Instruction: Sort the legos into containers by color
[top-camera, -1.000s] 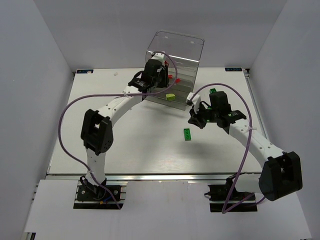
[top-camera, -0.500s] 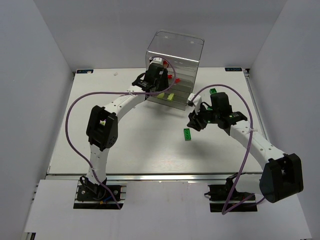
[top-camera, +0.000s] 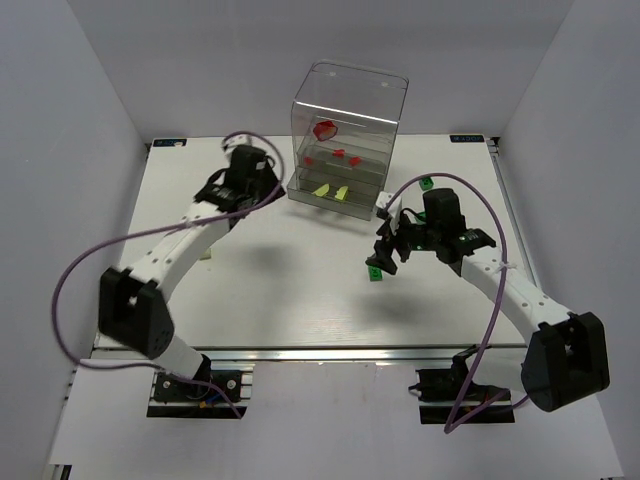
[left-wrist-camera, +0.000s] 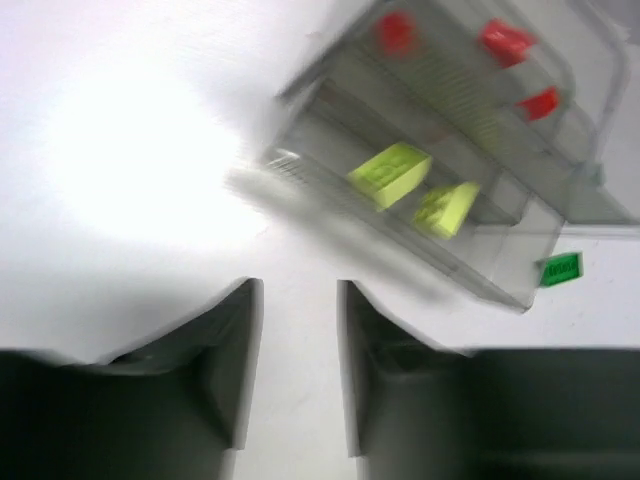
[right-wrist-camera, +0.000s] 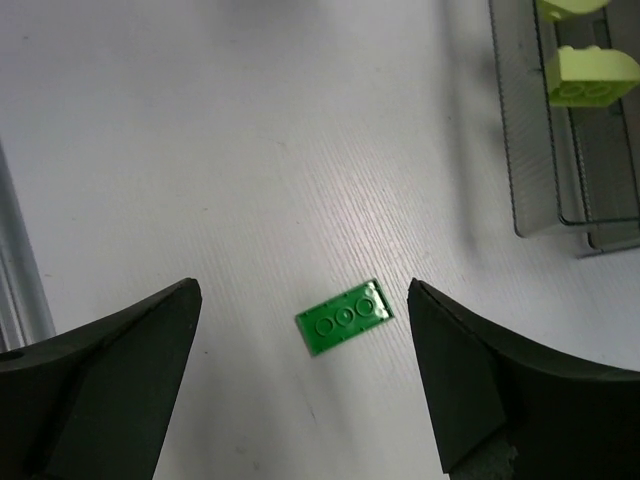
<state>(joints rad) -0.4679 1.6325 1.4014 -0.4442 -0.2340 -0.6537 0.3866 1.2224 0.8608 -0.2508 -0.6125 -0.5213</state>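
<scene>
The clear container (top-camera: 350, 92) stands at the back middle of the table. It holds a rounded red piece (top-camera: 325, 129) high up, small red legos (top-camera: 340, 154) on a middle shelf and two yellow-green legos (top-camera: 321, 189) lower down. My left gripper (top-camera: 268, 183) is to its left, open and empty (left-wrist-camera: 300, 295); its view shows the yellow-green legos (left-wrist-camera: 389, 174) and the red ones (left-wrist-camera: 507, 40). A dark green lego (top-camera: 376, 268) lies flat on the table. My right gripper (top-camera: 385, 252) hangs open over it, and the lego (right-wrist-camera: 346, 317) shows between the wide fingers (right-wrist-camera: 305, 300).
A second dark green lego (top-camera: 425, 183) lies on the table right of the container, also in the left wrist view (left-wrist-camera: 561, 268). The container's lower shelf edge (right-wrist-camera: 530, 150) is at the right wrist view's top right. Purple cables loop off both arms.
My left gripper has pulled out of the container and swung left, leaving the rounded red piece inside. My right gripper has opened wide and stayed over the dark green lego.
</scene>
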